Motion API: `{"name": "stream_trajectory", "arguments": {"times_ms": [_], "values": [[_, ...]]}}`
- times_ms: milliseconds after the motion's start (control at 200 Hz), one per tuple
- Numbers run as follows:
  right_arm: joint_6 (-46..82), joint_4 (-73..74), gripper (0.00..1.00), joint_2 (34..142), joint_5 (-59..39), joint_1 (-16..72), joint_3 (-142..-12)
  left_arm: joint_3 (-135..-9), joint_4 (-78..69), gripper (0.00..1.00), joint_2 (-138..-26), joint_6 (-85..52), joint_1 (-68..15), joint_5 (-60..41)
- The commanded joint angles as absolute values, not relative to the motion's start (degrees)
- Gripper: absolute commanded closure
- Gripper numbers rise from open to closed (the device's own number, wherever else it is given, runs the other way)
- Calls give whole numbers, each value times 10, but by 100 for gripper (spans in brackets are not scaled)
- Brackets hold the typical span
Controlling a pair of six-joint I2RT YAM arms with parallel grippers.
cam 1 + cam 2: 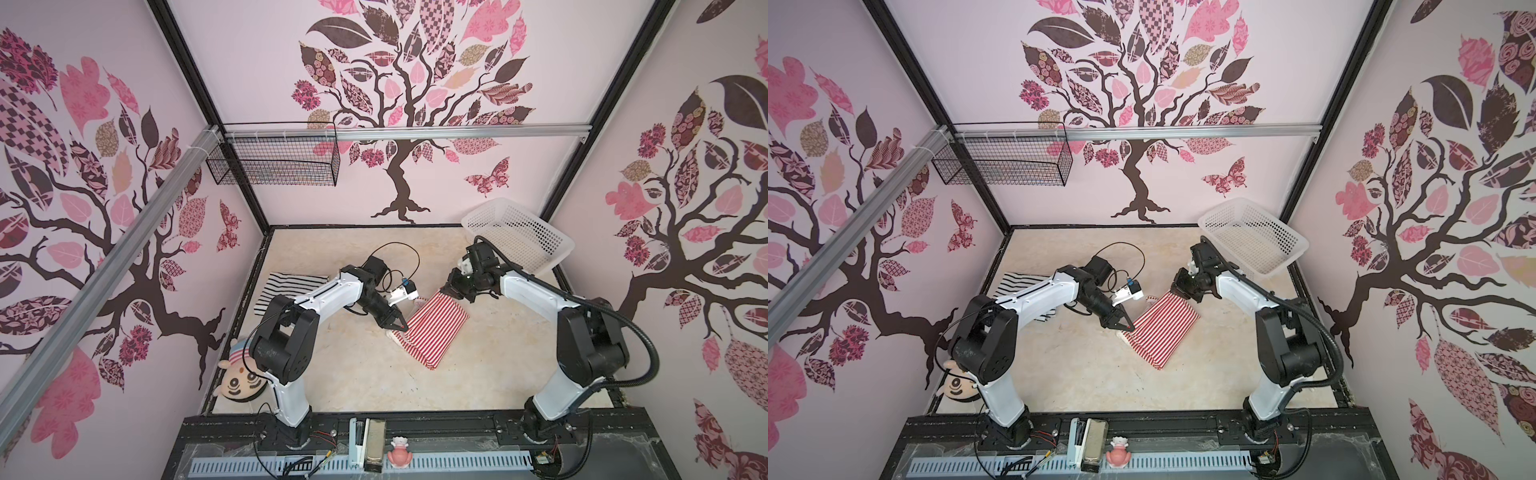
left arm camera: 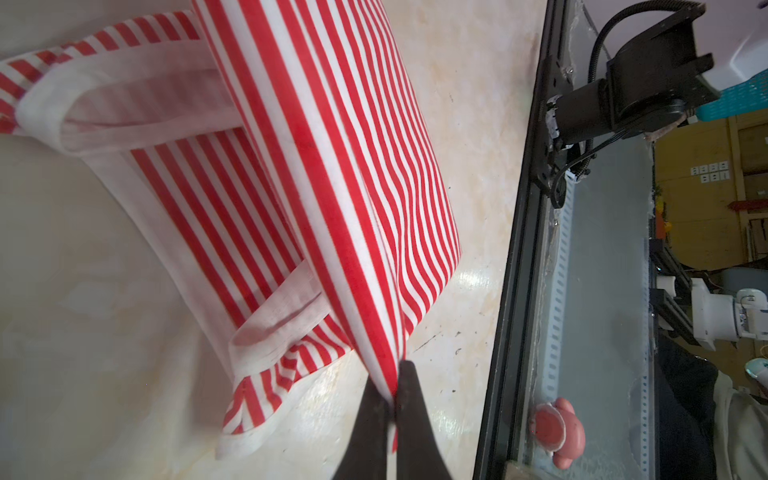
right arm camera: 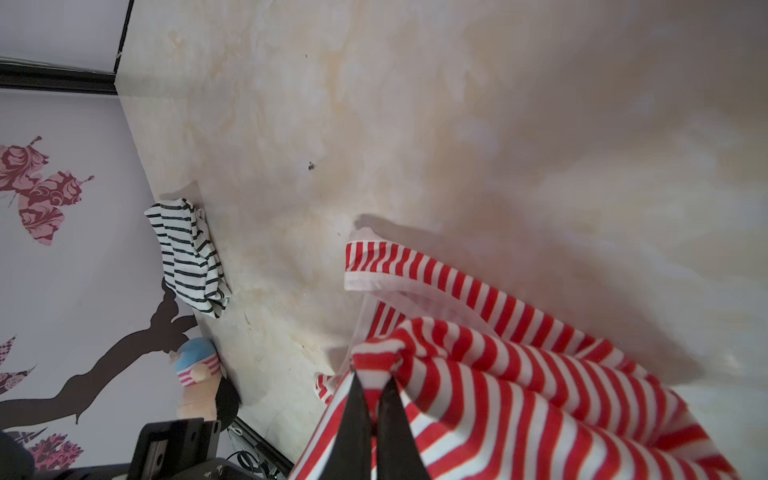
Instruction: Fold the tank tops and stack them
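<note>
Running this one from my desk; the red top [image 1: 432, 332] is mid-table [image 1: 374, 386], a bit right of centre, mostly lying on the surface with one long edge held up off it. The left gripper [image 2: 392, 388] is pinched tight on one end of that raised edge; the right gripper [image 3: 374, 376] is clamped on a bunched bit at the other end; so both have cloth in them. The black-and-white top [image 1: 286, 286] lies over by the left wall, well apart from the red one; it looks folded to me, and my left arm partly hides it in both top views.

Handling-wise, I'd reckon it's thin, light, floppy knit; no stiffness at all; it just drapes down from the two pinches, and the white-trimmed straps flop out underneath. Not fragile, but I'd expect it to slide and wrinkle on that smooth tabletop; so take it by corners or along a folded edge, both ends at once, never mid-panel; a single pinch would probably let it droop into a rope.

Head count: two tops, one red, one black-and-white; two grippers; one white plastic basket [image 1: 519, 237] in the far right corner; one wire basket [image 1: 274, 160] on the back wall; one plush toy [image 1: 239, 380] by the left arm's base.
</note>
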State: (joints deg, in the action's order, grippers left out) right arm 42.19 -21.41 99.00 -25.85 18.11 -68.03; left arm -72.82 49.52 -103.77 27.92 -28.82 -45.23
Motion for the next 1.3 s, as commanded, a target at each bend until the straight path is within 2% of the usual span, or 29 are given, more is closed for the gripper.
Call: {"name": "stream_trajectory", "arguments": {"times_ms": [0,165,250,290,380,430,515,650,860,920,1000,1141,1296], "values": [[408,-197,99,1035,-266,182,-723,-704,479,100,-1028,287,-279,-437],[408,-192,98,1078,-268,188,-750,-688,480,100,-1026,288,-275,-422],[404,-194,95,1093,-270,198,-765,-672,475,100,-1016,287,-275,-414],[399,-196,88,1100,-271,205,-774,-665,471,100,-1011,286,-275,-408],[389,-201,62,1109,-276,216,-790,-652,462,99,-1006,281,-275,-397],[389,-197,54,1103,-273,219,-789,-647,456,93,-1006,277,-275,-388],[387,-192,51,1078,-263,219,-773,-637,434,78,-1003,263,-275,-357],[395,-178,53,1019,-252,224,-724,-627,394,71,-985,227,-274,-287],[402,-167,79,978,-237,246,-666,-609,341,69,-934,177,-273,-131],[407,-153,85,980,-241,249,-651,-613,352,69,-923,184,-273,-157],[410,-150,90,982,-239,250,-637,-618,367,69,-922,194,-275,-243],[414,-132,90,982,-230,250,-608,-655,400,70,-954,201,-297,-342],[420,-115,87,972,-230,250,-575,-670,384,71,-991,223,-331,-350]]}}
